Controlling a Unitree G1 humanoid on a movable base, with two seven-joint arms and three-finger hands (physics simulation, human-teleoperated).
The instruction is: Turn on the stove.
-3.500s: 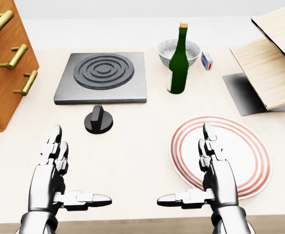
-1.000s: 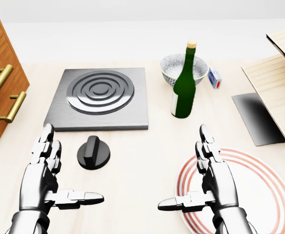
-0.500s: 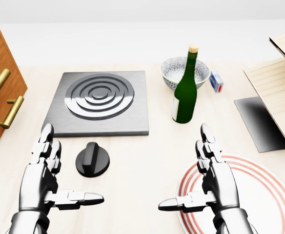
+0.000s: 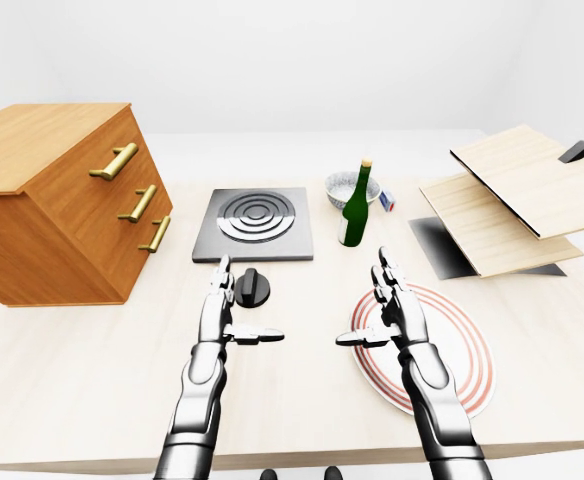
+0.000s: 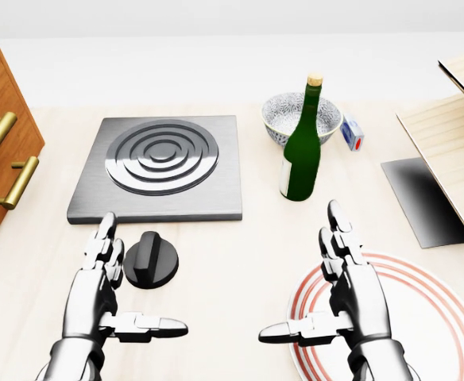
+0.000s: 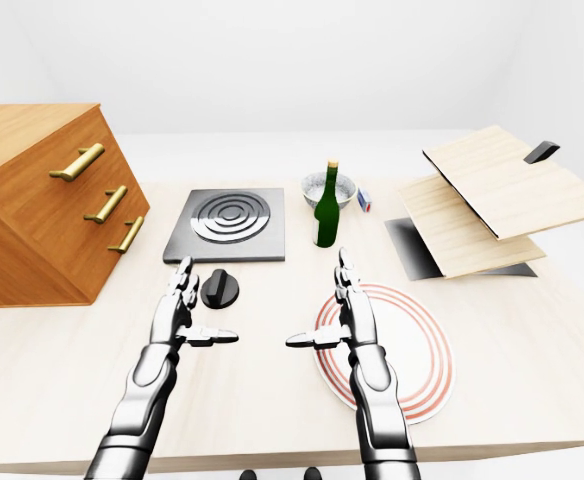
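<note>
The grey stove plate (image 5: pixel 159 168) with a ringed burner lies on the wooden table at the head view's upper left. Its black round knob (image 5: pixel 152 260) sits just below it. My left hand (image 5: pixel 121 294) is open, fingers pointing up, thumb out to the right, its fingers (image 5: pixel 102 248) close beside the knob's left edge; I cannot tell if they touch. My right hand (image 5: pixel 319 298) is open and empty, held over the left rim of the red-ringed plate (image 5: pixel 423 317).
A green bottle (image 5: pixel 303 146) stands right of the stove, a patterned bowl (image 5: pixel 289 113) behind it and a small carton (image 5: pixel 352 132) beside that. A wooden drawer cabinet (image 4: pixel 62 200) stands at the left. Slanted wooden boards (image 4: pixel 512 195) over a dark slab sit at the right.
</note>
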